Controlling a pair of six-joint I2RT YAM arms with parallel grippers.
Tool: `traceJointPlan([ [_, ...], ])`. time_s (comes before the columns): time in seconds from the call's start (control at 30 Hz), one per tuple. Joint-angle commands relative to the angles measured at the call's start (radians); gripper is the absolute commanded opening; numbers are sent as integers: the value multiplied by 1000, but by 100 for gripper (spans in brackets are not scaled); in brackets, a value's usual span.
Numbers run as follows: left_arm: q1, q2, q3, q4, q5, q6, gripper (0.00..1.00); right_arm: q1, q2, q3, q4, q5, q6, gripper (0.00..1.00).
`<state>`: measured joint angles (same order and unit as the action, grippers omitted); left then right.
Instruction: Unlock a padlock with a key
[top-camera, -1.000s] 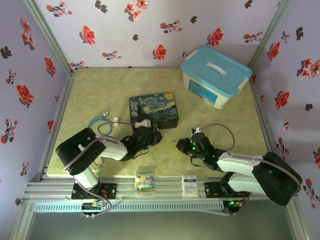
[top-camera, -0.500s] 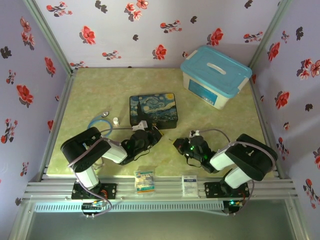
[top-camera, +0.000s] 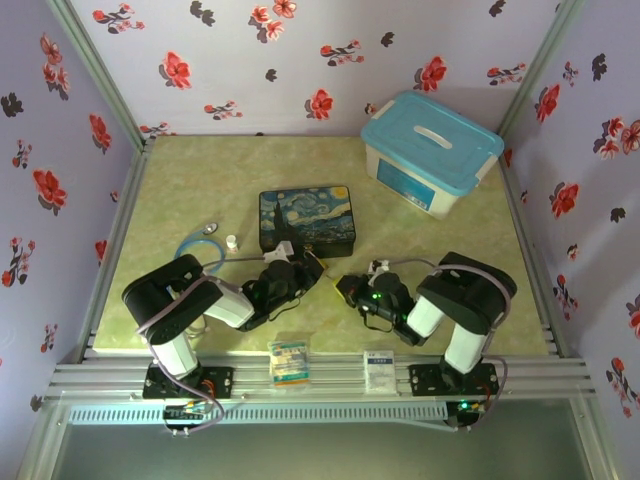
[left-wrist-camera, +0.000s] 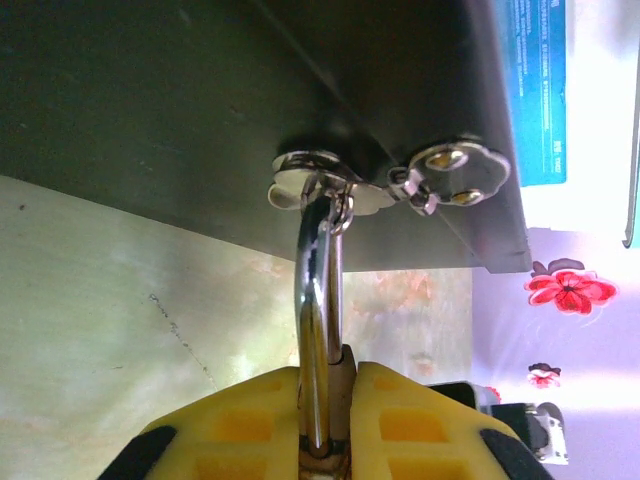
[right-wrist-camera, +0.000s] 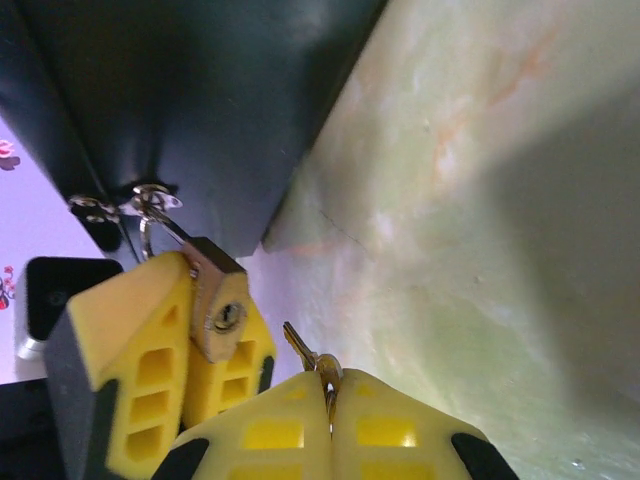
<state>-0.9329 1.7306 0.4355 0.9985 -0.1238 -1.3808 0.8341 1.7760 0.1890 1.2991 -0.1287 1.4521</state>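
The left claw is clamping the small brass padlock, its silver shackle hooked through the near-side clasp of the dark Starry Night tin, seemingly steadying the keyhole for the right claw, which is pinching the slender metal key just beside it.

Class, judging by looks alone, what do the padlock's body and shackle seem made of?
The padlock body looks like brass: dull yellow-gold metal face. Its shackle is probably polished steel: silvery, with mirror-like highlights.
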Motion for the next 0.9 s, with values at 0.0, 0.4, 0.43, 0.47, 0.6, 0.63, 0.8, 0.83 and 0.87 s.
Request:
traceJointPlan([
  [0.0, -9, 7, -3, 108, -30, 1, 0, 23, 16, 18, 88, 26, 8, 0],
  [0.4, -10, 28, -4, 123, -39, -1, 0, 26, 16, -14, 88, 79, 22, 0],
  [0.43, -10, 27, -8, 123, -39, 0, 0, 26, 6, -15, 88, 85, 18, 0],
  [0.47, -10, 27, -10, 123, -44, 0, 0, 26, -1, -20, 87, 91, 14, 0],
  [0.6, -9, 36, -11, 130, -44, -1, 0, 24, -6, -38, 88, 116, 12, 0],
  [0.63, -9, 39, -8, 130, -40, -1, 0, 25, -4, -34, 88, 114, 10, 0],
  [0.8, -10, 41, -18, 150, -40, -9, 0, 28, -4, -17, 88, 111, -2, 0],
  [0.83, -10, 41, -18, 149, -39, -7, 0, 27, -7, -16, 88, 113, -4, 0],
  [0.87, -10, 44, -20, 149, -40, -7, 0, 28, -10, -12, 88, 111, -11, 0],
])
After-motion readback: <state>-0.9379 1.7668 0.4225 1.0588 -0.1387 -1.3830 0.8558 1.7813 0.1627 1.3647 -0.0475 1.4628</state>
